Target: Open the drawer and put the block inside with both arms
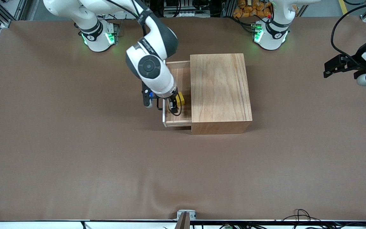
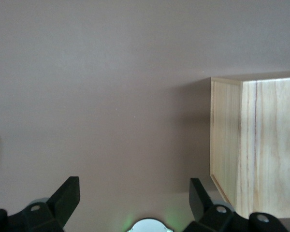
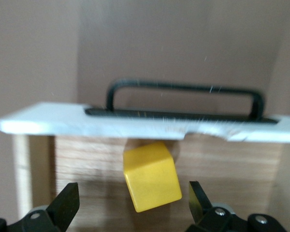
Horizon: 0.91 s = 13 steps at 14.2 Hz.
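Block [image 1: 180, 99], a small bright yellow cube, sat inside the pulled-out drawer [image 1: 183, 118], tilted on the light-wood floor in the right wrist view [image 3: 152, 182], where it lay below the spread fingertips [image 3: 65, 205] with neither pad touching it. That same view showed the drawer's white front edge [image 3: 135, 126] and its thin black loop handle [image 3: 183, 99], both hard to make out from the front camera, where the arm covered most of that edge. In the front view the right gripper [image 1: 172, 106] hung low over the open drawer, its jaws wide apart above the cube. The drawer stuck out of the large wooden box [image 1: 220, 90] on the side toward the right arm's end of the table.

The front view showed the left gripper [image 1: 329, 70], held up over bare brown table [image 1: 75, 159] at the left arm's end, well apart from the box; the arm waited there. Its own wrist view showed both fingers [image 2: 63, 200] parted wide with nothing between them, and a corner of the box [image 2: 261, 145] off to one side.
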### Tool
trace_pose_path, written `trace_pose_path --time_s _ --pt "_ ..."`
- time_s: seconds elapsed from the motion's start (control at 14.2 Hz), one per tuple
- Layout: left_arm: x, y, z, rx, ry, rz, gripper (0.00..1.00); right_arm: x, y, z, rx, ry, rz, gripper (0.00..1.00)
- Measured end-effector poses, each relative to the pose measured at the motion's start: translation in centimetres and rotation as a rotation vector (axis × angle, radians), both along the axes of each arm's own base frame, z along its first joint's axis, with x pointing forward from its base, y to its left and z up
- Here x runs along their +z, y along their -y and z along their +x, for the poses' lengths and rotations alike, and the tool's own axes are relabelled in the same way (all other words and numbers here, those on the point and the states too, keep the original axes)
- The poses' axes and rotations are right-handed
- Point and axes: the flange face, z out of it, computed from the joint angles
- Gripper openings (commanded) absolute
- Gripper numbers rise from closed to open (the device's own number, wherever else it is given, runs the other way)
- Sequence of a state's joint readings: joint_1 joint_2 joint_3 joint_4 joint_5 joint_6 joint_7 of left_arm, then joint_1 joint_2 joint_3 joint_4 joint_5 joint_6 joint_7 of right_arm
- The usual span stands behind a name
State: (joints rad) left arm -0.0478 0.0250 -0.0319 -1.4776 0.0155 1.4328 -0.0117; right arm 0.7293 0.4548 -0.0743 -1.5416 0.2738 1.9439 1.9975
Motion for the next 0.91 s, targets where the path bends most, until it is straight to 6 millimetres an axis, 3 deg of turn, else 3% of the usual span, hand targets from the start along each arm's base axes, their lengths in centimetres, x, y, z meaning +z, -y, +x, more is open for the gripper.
trace_pose_path --time_s 0.28,0.63,0.77,0.91 --pt "0.0 -1.2 0.6 0.022 0.033 -0.002 1.00 5.4 7.7 2.8 0.116 -0.054 0.013 1.00" --pt "0.0 -2.1 0.7 0.033 0.037 -0.002 1.00 8.5 16.6 3.8 0.365 -0.065 0.085 1.00" --pt "0.0 -2.0 0.7 0.031 0.037 -0.002 1.00 9.6 22.2 4.2 0.484 -0.048 0.136 1.00" --pt "0.0 -2.0 0.7 0.031 0.037 -0.002 1.00 10.8 29.7 4.8 0.617 -0.019 0.199 1.00"
